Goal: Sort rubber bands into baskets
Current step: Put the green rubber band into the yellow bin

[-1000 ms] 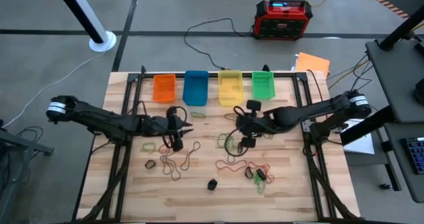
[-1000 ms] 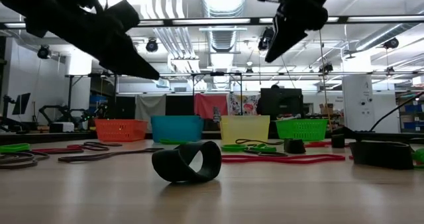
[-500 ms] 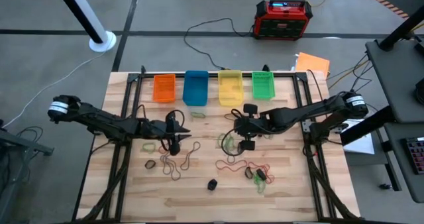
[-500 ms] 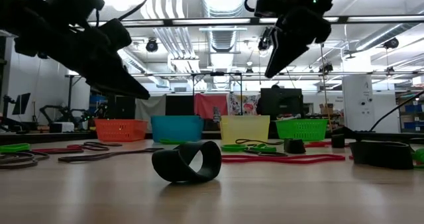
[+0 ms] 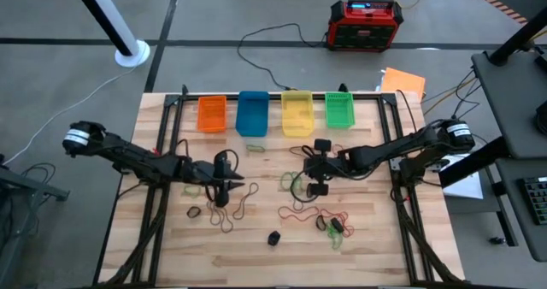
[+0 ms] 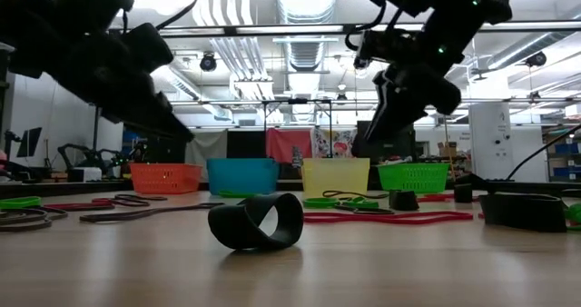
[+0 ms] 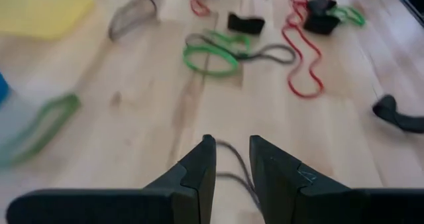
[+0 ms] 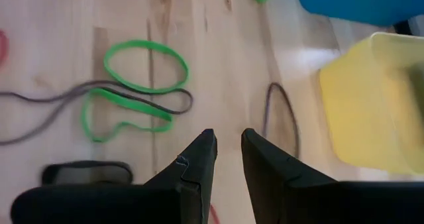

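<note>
Four baskets stand in a row at the table's far edge: orange (image 5: 212,114), blue (image 5: 251,113), yellow (image 5: 297,114), green (image 5: 338,109). Rubber bands lie loose on the wood: brown loops (image 5: 235,205), green loops (image 8: 146,65), a red one (image 5: 316,214), a black clump (image 6: 256,222). My left gripper (image 7: 232,143) hovers low over a dark band (image 7: 235,163), its fingers a narrow gap apart with nothing between them. My right gripper (image 8: 228,136) hangs above bare wood between the green loops and a brown band (image 8: 281,114), its fingers also slightly apart and empty.
A red-black box (image 5: 365,24) with cables sits on the floor beyond the table. Black frame rails (image 5: 162,152) run along both table sides. More bands, green (image 7: 211,55) and red (image 7: 298,58), lie mid-table between the two arms.
Both grippers have sunk toward the table. My left gripper has also drifted toward the near edge, over the brown loops. My right gripper has come down almost straight, in front of the yellow basket. The gaps between the fingers look unchanged, and no band has moved.
</note>
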### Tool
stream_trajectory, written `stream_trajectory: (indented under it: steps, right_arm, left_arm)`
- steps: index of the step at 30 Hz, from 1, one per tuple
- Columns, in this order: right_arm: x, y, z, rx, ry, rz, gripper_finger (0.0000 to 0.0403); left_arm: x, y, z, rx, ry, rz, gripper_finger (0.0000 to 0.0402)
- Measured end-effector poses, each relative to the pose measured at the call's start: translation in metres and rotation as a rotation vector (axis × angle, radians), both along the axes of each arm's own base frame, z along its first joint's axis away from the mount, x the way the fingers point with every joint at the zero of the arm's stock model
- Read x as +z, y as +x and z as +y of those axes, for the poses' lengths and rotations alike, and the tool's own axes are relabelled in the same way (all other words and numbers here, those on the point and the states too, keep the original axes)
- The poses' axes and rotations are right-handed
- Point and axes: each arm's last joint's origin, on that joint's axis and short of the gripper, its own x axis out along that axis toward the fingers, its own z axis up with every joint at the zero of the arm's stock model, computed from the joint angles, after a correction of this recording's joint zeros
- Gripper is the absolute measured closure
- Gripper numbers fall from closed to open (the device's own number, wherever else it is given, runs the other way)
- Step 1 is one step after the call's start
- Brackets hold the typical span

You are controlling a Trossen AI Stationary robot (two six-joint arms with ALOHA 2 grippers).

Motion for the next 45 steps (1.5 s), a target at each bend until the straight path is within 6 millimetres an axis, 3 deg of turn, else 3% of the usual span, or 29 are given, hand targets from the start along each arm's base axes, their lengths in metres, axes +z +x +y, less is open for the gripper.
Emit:
stream_trajectory:
  steps: [14, 23, 28, 45]
  right_arm:
    - [0.004, 0.008, -0.007, 0.003, -0.037, -0.083, 0.0328]
    - [-0.017, 0.021, -0.013, 0.027, 0.050, -0.075, 0.0266]
    - [-0.031, 0.024, -0.012, 0.024, 0.064, -0.033, 0.0231]
    - [-0.041, 0.023, -0.010, -0.013, 0.203, 0.003, 0.0167]
  left_arm:
    - [-0.006, -0.007, -0.005, 0.036, -0.089, 0.083, 0.0324]
    - [0.006, -0.013, -0.003, 0.003, -0.046, 0.041, 0.0324]
    - [0.005, -0.021, 0.001, 0.073, 0.010, 0.091, 0.0324]
    - [0.011, -0.021, 0.004, 0.148, 0.060, 0.042, 0.0324]
